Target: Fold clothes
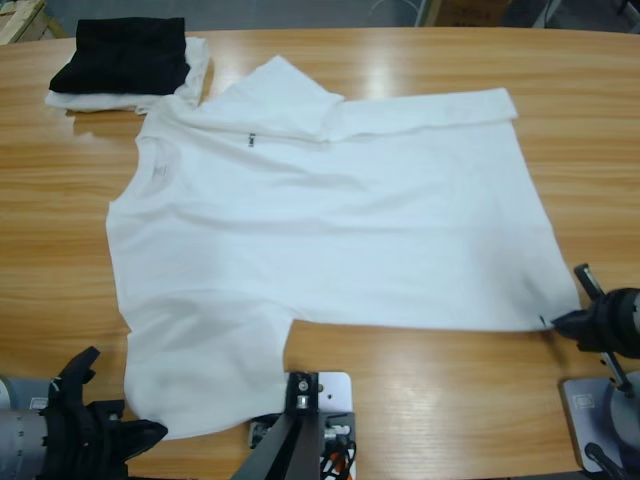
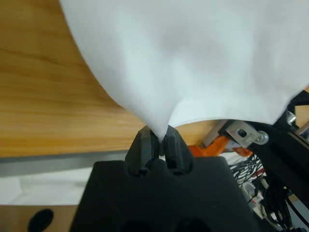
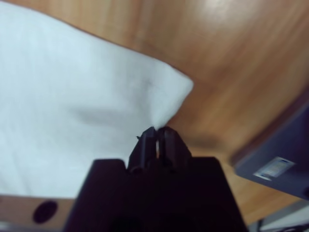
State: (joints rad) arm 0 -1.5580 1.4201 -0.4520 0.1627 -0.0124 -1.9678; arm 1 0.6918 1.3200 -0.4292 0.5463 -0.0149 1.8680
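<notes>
White T-shirt [image 1: 340, 230] pinched by 2 grippers

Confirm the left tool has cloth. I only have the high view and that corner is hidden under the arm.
Observer: Yes. In the left wrist view the left tool is shut on a pinch of the T-shirt, which fans out from the jaws.
Operator: Right side?
Observer: The right tool is shut on a corner of the shirt; the cloth peaks into the jaws.
Operator: Anything under the left tool?
Observer: It sits over the table near its edge, with cables and an orange part beyond.
</notes>
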